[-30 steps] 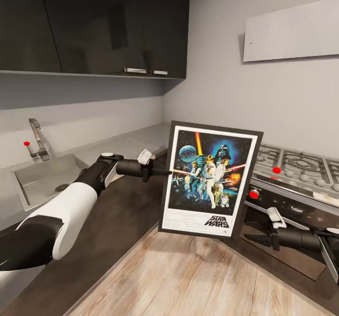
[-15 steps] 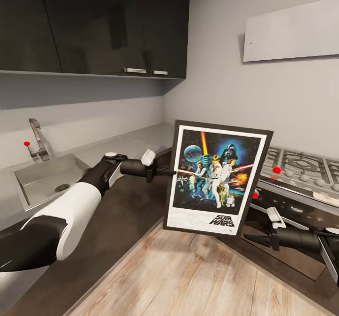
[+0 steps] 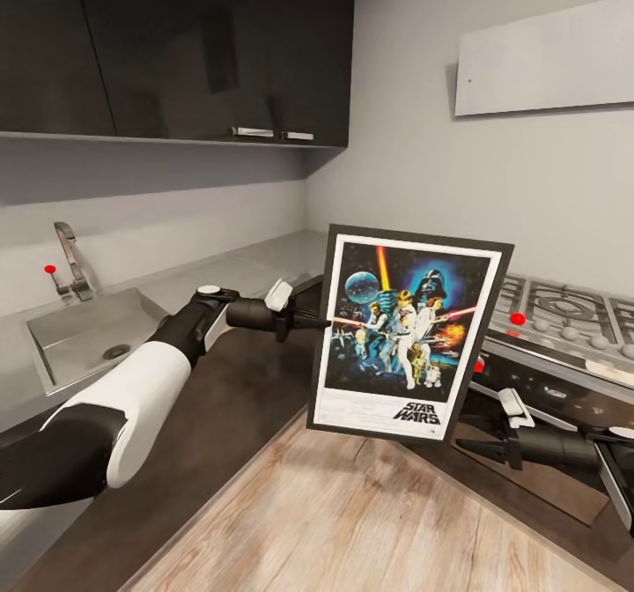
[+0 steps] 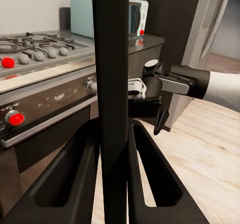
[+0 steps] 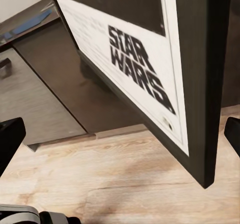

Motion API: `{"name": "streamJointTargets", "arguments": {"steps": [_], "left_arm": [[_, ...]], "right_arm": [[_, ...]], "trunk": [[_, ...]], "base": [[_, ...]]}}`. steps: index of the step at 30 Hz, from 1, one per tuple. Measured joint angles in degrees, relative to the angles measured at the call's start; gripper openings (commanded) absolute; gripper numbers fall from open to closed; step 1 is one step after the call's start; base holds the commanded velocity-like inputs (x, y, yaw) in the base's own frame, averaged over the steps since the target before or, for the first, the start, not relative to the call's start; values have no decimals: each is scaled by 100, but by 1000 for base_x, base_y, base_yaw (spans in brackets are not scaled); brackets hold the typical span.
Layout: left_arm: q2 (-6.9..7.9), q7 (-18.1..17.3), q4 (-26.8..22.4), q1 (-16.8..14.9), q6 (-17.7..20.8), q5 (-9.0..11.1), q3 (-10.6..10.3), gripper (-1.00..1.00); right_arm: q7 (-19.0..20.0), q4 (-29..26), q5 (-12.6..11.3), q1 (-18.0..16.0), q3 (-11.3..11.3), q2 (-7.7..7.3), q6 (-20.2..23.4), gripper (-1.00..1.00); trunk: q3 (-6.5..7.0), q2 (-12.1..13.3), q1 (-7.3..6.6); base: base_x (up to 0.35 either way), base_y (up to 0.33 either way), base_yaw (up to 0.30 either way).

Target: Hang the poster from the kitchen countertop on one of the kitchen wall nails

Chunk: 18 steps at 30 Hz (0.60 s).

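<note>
The left gripper pinched the poster by its edge, upright over the floor between countertop and stove. It read "STAR WARS". The right gripper hung spread below.

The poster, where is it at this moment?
In the head view the poster hangs upright at centre, off the countertop, its left edge clamped in the left claw, the stove behind.
</note>
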Motion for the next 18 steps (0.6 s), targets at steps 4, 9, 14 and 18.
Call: {"name": "streamJointTargets", "arguments": {"steps": [4, 9, 14, 18], "left_arm": [[7, 0, -1, 0, -1, 0, 11, -100], [8, 0, -2, 0, -1, 0, 15, -100], [15, 0, -2, 0, -1, 0, 21, -100], [17, 0, -2, 0, -1, 0, 23, -100]], "right_arm": [[0, 12, 0, -59, 0, -8, -7, 100], [6, 444, -11, -272, 0, -119, -215, 100], [15, 576, -17, -314, -2, -232, -371, 100], [17, 605, -18, -330, -7, -284, -402, 100]], "trunk": [[0, 0, 0], [0, 0, 0], [0, 0, 0], [0, 0, 0]], "base": [[0, 0, 0], [0, 0, 0], [0, 0, 0], [0, 0, 0]]}}
